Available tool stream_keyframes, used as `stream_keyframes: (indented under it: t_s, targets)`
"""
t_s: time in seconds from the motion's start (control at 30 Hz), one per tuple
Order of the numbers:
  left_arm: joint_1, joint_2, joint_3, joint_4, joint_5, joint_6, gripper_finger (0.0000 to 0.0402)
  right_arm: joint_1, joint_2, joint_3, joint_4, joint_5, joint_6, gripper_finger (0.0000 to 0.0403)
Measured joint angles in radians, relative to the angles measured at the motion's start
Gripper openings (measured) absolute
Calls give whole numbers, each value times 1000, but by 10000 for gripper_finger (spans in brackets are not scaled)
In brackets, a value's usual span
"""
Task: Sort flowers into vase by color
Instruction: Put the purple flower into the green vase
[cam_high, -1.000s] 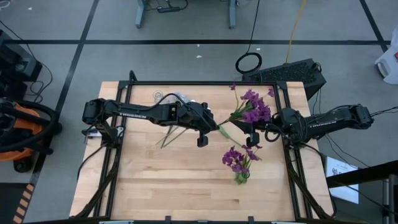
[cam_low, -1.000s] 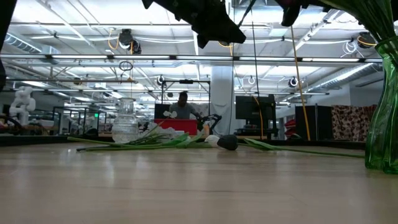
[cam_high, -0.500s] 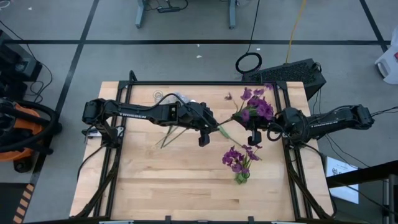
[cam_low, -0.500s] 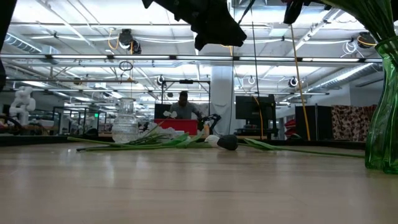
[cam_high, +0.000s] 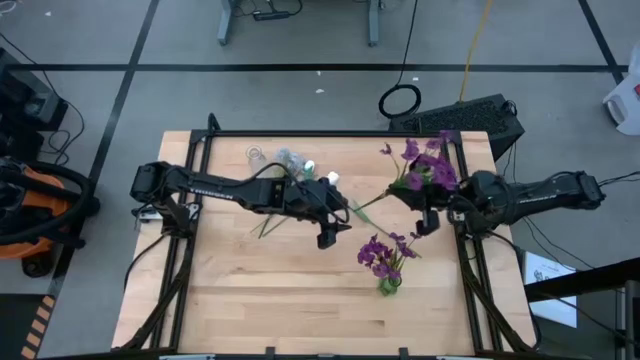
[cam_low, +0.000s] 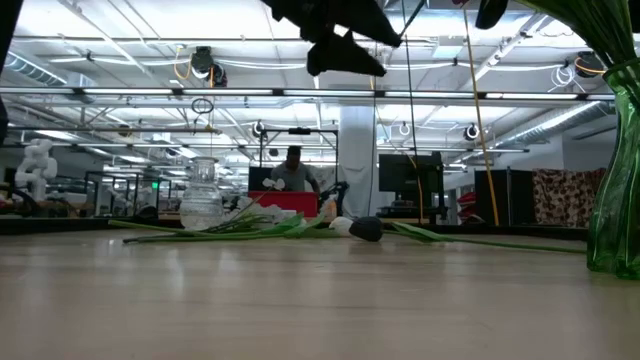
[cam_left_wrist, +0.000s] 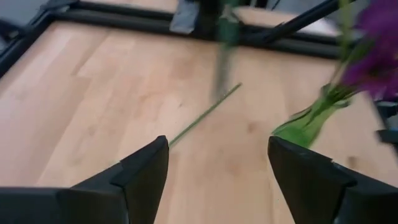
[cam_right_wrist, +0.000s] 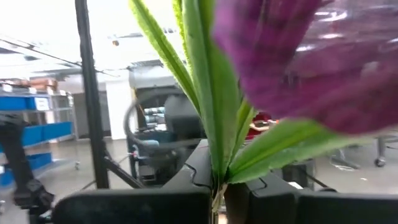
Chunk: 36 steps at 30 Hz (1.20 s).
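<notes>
Compared with one second before, the right gripper (cam_high: 428, 214) had drawn back toward the table's right edge, its fingers pinching the purple flower stem (cam_high: 422, 172), whose blooms had shifted right. The left gripper (cam_high: 329, 229) had let go of the stalk and hung over the table (cam_high: 230, 290) with fingers (cam_left_wrist: 138, 171) spread wide. Near the front stood the green glass vase (cam_high: 388, 284) with purple clusters. The other flowers (cam_high: 290, 170) lay near a clear glass vase (cam_low: 201, 195) at the far side.
</notes>
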Motion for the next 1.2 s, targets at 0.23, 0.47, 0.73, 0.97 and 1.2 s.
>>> stream_keyframes:
  t_s: [0.23,0.47,0.73,0.97,1.2]
  targets:
    - [-56,-1,0,-59,-147,-47,281,65,-122,22,-111,8,16,5]
    - [-134,-1,0,-58,-265,-77,281,151,-130,148,-322,49,18,5]
    - [-194,-3,-91,39,-342,-141,281,256,-110,382,-596,162,-20,4]
    - [-215,-3,-167,171,-376,-160,281,316,-74,523,-854,193,49,4]
    - [-237,8,-209,233,-399,-188,281,399,-75,559,-949,184,129,4]
